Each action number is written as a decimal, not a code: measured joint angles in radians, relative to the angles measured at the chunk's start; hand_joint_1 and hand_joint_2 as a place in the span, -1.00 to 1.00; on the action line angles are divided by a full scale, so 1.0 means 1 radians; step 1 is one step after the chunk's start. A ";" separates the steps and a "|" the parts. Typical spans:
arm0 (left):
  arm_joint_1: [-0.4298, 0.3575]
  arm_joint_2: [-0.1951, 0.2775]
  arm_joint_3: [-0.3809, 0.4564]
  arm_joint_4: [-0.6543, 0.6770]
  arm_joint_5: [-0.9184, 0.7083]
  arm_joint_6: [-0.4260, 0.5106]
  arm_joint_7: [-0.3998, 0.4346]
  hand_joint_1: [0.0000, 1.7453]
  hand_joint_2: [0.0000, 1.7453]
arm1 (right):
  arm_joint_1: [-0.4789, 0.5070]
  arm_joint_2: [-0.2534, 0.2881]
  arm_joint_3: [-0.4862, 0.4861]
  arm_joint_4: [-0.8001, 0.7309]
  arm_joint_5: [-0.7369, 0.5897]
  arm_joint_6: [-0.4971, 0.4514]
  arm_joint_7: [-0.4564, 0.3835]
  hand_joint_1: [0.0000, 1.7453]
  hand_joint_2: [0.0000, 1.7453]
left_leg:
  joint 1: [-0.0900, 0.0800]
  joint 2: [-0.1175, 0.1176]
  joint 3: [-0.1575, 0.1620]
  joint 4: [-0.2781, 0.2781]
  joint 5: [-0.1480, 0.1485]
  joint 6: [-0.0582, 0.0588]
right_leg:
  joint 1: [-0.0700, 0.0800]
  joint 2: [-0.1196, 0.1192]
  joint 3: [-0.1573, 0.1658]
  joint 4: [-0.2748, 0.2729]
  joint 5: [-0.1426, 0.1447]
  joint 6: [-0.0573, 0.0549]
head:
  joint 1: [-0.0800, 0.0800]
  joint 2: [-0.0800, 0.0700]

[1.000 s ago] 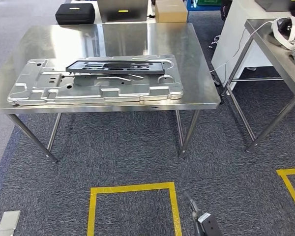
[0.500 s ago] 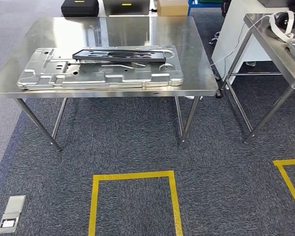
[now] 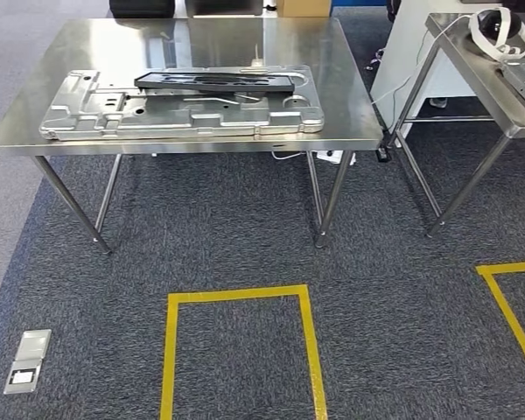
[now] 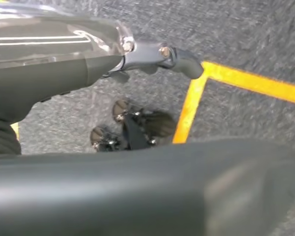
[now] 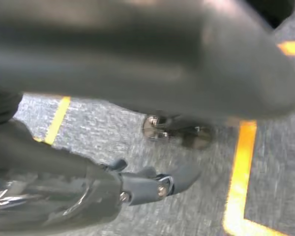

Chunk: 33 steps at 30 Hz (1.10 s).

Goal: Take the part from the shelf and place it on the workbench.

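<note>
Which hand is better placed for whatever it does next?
Neither, as far as shown: left hand and right hand both hang empty over the carpet, away from the table.

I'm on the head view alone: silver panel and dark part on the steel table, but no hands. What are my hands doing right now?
Observer: The left hand hangs low over the floor, holding nothing, fingers apart.
Operator: And the right one?
Observer: The right hand holds nothing either, fingers stretched out.
Operator: What lies beneath them?
Observer: Grey carpet crossed by yellow tape, under each hand.
</note>
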 joint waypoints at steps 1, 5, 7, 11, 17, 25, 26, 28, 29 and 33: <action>0.000 0.002 0.000 0.000 0.000 0.000 -0.001 -1.00 -1.00 | -0.002 0.002 0.000 0.001 0.000 0.002 -0.004 -1.00 -1.00 | 0.001 -0.001 -0.005 0.000 0.003 -0.004 | -0.002 0.000 -0.003 -0.006 0.009 -0.002 | 0.000 0.000; -0.002 0.009 -0.002 0.000 -0.004 0.007 0.020 -1.00 -1.00 | -0.013 0.004 0.000 0.004 -0.008 0.006 0.001 -1.00 -1.00 | 0.013 -0.012 -0.059 0.122 -0.122 -0.034 | -0.016 -0.005 -0.042 -0.026 0.030 -0.013 | -0.002 0.000; -0.002 0.011 -0.002 0.000 -0.006 0.022 0.052 -1.00 -1.00 | -0.013 0.005 0.000 0.004 -0.012 0.008 0.011 -1.00 -1.00 | 0.025 -0.013 -0.082 0.243 -0.173 -0.049 | -0.020 -0.008 -0.071 -0.011 0.038 -0.010 | -0.002 0.000; -0.003 0.012 -0.001 0.000 0.008 0.044 0.101 -1.00 -1.00 | -0.019 0.004 -0.004 0.004 -0.032 -0.003 0.027 -1.00 -1.00 | 0.045 -0.013 0.018 0.163 -0.080 -0.076 | -0.033 -0.011 -0.118 0.023 0.049 0.009 | -0.002 0.000; -0.015 0.010 0.005 0.000 0.021 0.075 0.157 -1.00 1.00 | -0.030 0.002 -0.029 0.004 -0.066 -0.023 0.085 -1.00 1.00 | 0.045 -0.017 0.094 0.007 -0.094 -0.041 | -0.035 -0.007 -0.155 0.057 0.059 0.053 | 0.000 0.000; -0.015 0.007 0.024 0.000 0.052 0.080 0.168 -1.00 1.00 | -0.030 -0.001 -0.048 0.004 -0.068 -0.052 0.100 -1.00 1.00 | 0.023 -0.007 0.051 0.005 -0.057 -0.003 | -0.032 -0.004 -0.181 0.252 -0.061 0.048 | 0.001 0.000; -0.016 0.006 0.026 0.000 0.054 0.079 0.167 -1.00 1.00 | -0.031 -0.003 -0.049 0.004 -0.068 -0.054 0.100 -1.00 1.00 | 0.021 -0.007 0.050 0.005 -0.054 -0.004 | -0.028 -0.003 -0.134 0.176 -0.031 0.040 | 0.001 0.000; -0.017 0.003 0.027 0.000 0.055 0.077 0.163 -1.00 1.00 | -0.032 -0.007 -0.050 0.004 -0.069 -0.055 0.100 -1.00 1.00 | 0.017 -0.007 0.046 0.008 -0.050 -0.008 | -0.022 -0.002 -0.068 0.055 0.005 0.026 | 0.001 0.000; -0.017 0.002 0.028 0.000 0.055 0.076 0.161 -1.00 1.00 | -0.033 -0.008 -0.051 0.004 -0.069 -0.055 0.100 -1.00 1.00 | 0.016 -0.006 0.044 0.008 -0.048 -0.013 | -0.019 -0.002 -0.057 0.029 0.008 0.021 | 0.001 0.000; -0.018 -0.002 0.029 0.000 0.056 0.075 0.156 -1.00 1.00 | -0.035 -0.009 -0.053 0.004 -0.069 -0.055 0.100 -1.00 1.00 | 0.018 -0.008 0.032 0.024 -0.060 -0.035 | -0.023 -0.004 -0.063 0.013 0.021 0.005 | 0.000 0.000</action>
